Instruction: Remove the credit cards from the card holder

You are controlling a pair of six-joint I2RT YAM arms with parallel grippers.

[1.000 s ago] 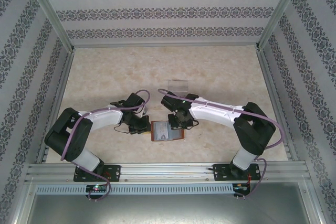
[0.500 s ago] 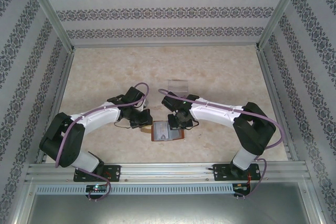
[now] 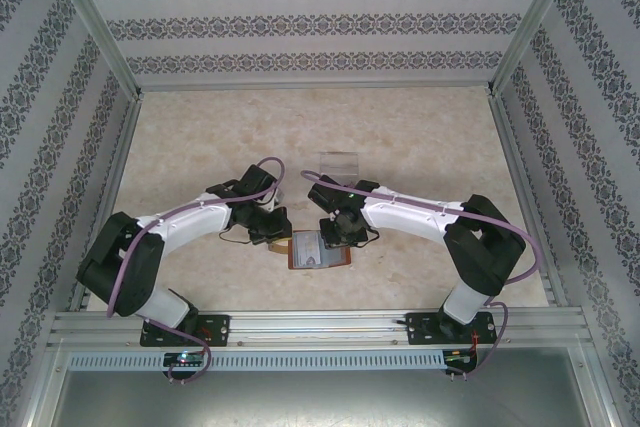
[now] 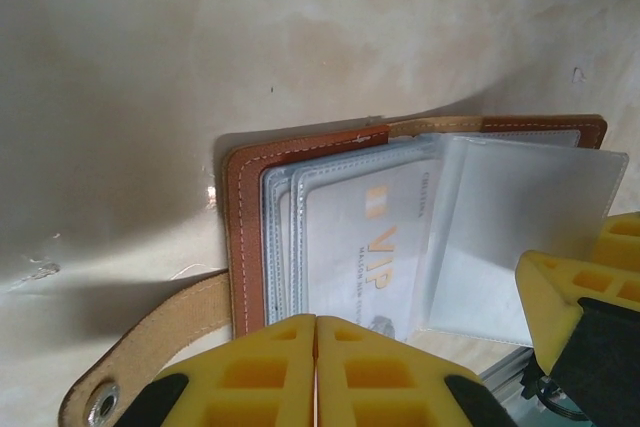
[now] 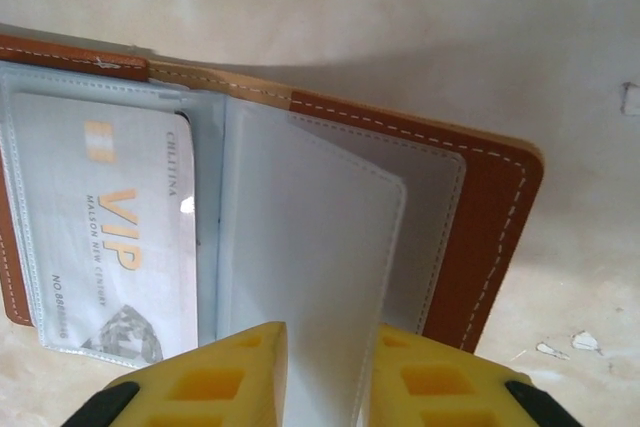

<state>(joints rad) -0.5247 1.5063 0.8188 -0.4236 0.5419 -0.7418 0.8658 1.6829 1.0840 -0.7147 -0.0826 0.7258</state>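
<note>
A: Fingers first, quick.

B: My left gripper (image 4: 315,332) has its pads pressed together, tips at the near edge of the card holder (image 4: 245,227). I can't tell whether anything is pinched between them. My right gripper (image 5: 330,352) is parted a little, with a clear sleeve leaf (image 5: 310,247) standing up in the gap. The grip looks loose, and I can't tell whether the pads touch the leaf.

A: How do you do the step well?

B: My guess is to fold that leaf right over and out of the way, then go for the pocket mouth. The left should pin the leather flat so the holder doesn't drag. Pinch the card's edge alone, not the plastic, and pull along the pocket's opening.

A: What's in what?

B: The holder lies open on the table (image 4: 150,67), between my two wrists in the top view. One credit card (image 5: 120,237), pale with gold VIP print, sits inside a stitched sleeve on the far page from my right wrist. The raised leaf looks empty. More sleeves are stacked under it, but their contents are hidden. The strap tab (image 4: 150,337) trails off flat.

A: Anything farther?

B: A clear tray (image 3: 340,161) sits well beyond. It's too small to tell what's in it.
</note>
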